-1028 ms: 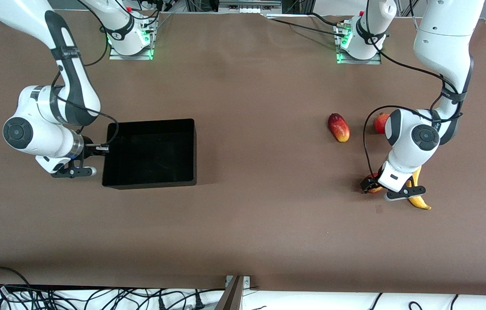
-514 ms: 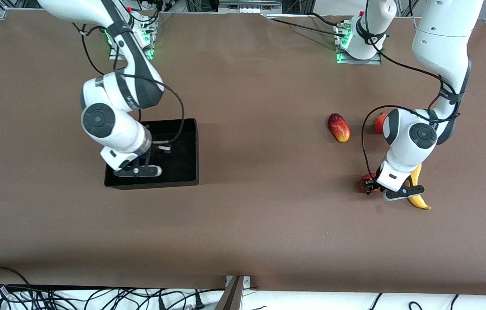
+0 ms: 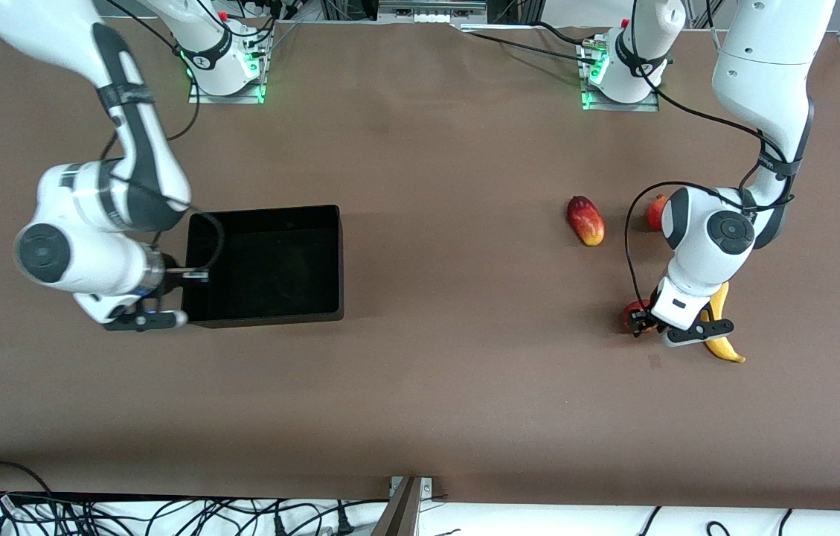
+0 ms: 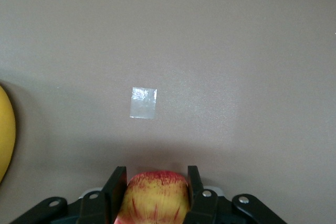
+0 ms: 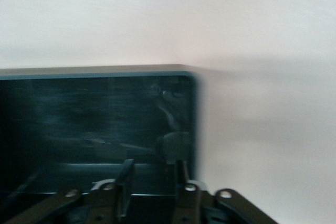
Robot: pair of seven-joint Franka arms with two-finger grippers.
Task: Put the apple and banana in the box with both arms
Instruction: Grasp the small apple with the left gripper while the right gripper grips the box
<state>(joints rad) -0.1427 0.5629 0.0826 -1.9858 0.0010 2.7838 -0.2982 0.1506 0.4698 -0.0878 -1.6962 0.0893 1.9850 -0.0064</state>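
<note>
Brown table (image 3: 420,387); left wrist view: jaws clamping apple (image 4: 155,195).

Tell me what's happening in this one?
The left tool is down at the table with its fingers closed on the apple, which hasn't been lifted; the banana lies right beside it. The right tool sits at the box wall toward the right arm's end, holding nothing. The box has no fruit in it. Two other red fruits lie untouched.
</note>
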